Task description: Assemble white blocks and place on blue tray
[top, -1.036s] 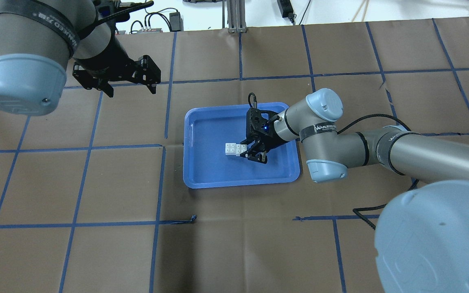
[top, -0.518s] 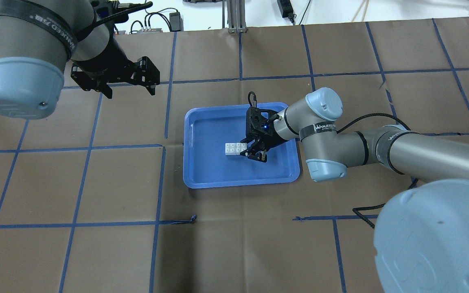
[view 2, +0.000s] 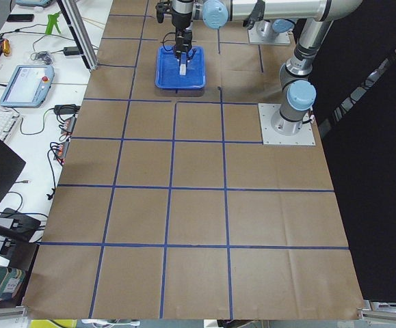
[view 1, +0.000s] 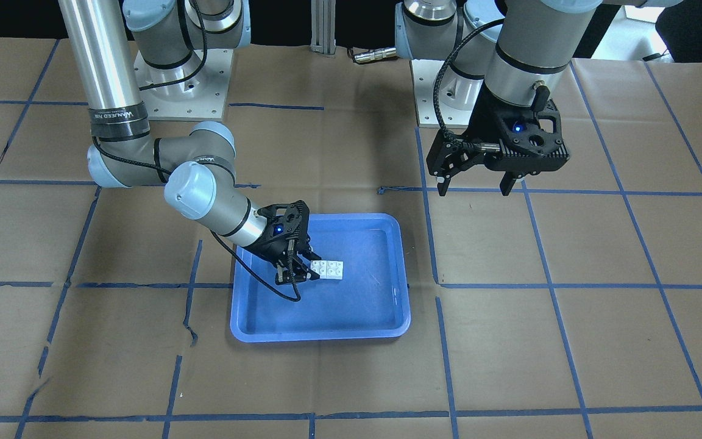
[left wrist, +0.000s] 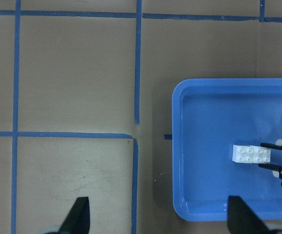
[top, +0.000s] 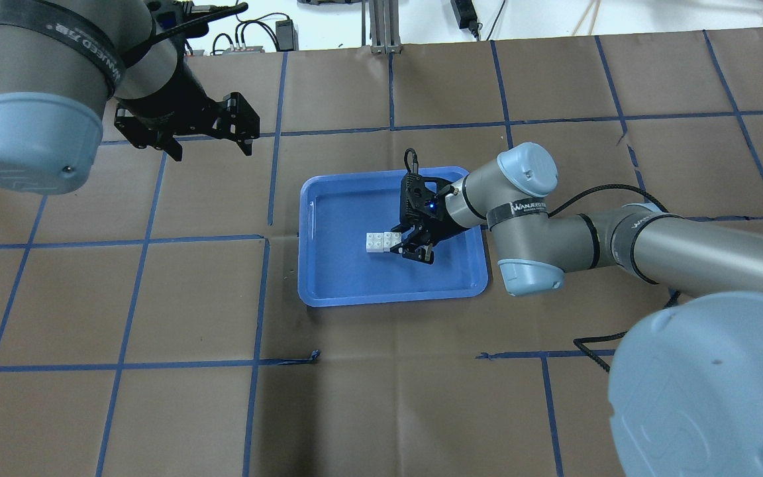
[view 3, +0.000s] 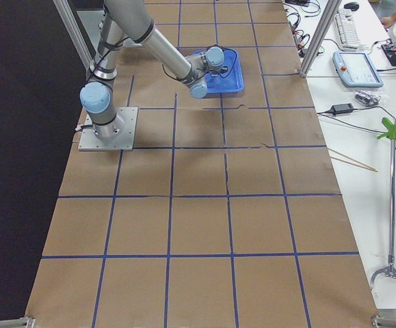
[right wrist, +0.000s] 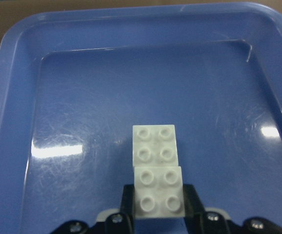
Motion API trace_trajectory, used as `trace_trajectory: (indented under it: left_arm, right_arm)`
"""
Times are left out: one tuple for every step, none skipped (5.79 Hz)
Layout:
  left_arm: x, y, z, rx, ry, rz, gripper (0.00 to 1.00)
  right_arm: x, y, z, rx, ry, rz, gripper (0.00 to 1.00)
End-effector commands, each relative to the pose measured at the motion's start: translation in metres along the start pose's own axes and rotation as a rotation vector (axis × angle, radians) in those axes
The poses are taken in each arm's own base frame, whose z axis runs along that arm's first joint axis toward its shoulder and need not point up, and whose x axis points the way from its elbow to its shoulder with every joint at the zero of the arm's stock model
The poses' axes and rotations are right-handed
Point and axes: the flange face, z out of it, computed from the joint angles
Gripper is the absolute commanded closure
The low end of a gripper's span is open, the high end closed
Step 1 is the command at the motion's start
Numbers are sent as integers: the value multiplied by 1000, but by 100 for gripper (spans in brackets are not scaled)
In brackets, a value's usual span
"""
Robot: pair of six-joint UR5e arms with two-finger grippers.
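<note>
The joined white blocks (right wrist: pixel 155 170), mid blue tray (right wrist: pixel 58 87), look light, stiff & slick, so the flat side walls suit best, where the right pincer (right wrist: pixel 158 196) pinches the near block; left pincer (view 1: pixel 474 188) hangs spread, empty.

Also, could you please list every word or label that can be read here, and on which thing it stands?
"WANJEED": on the right arm's black band; the smaller letters after it are too blurred to read.
"WANJEED", upside down: on the left arm's black band.
No text shows on the white blocks or the blue tray.
</note>
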Motion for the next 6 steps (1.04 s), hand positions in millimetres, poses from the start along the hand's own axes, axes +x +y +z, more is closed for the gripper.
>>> trace_trajectory:
  left_arm:
    - [0, -1, 1, -19, -1, -2, 1]
    - [0, 4, -4, -68, -5, -2, 1]
    - [0, 8, -3, -95, -5, -2, 1]
    - [0, 12, -8, -109, -6, 0, 1]
    - [-1, 13, -10, -122, -5, -2, 1]
    - [-1, 12, -10, -122, -5, -2, 1]
  right_arm:
    - [0, 1, 2, 7, -5, 3, 46]
    - [0, 1, 2, 7, -5, 3, 46]
    - [0, 0, 2, 7, -4, 2, 43]
    - [0, 0, 2, 7, -4, 2, 38]
    - [0, 1, 2, 7, -5, 3, 34]
    - [0, 1, 2, 7, -5, 3, 33]
